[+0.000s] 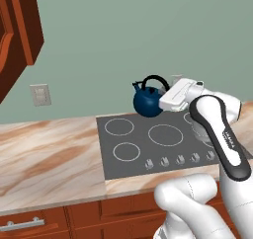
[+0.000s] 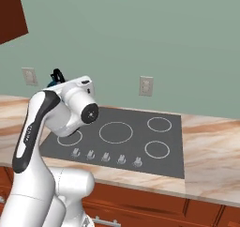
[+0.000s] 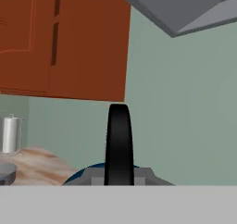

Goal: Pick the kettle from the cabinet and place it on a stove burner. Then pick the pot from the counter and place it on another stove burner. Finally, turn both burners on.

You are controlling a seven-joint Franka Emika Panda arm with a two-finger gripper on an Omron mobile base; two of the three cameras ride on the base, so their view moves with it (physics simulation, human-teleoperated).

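Hanging over the back edge of the flat dark-grey glass cooktop, middle of the left base frame: small round dark-blue kettle with the tall black arched handle. Clamped narrow on that handle, two-finger gripper, handle dead centre in the hand shot. Sitting far left in the hand view, wide grey metal pot on the beige-pink marble counter, next to an upright white paper-towel roll. Reddish-brown wall cabinet up top left.
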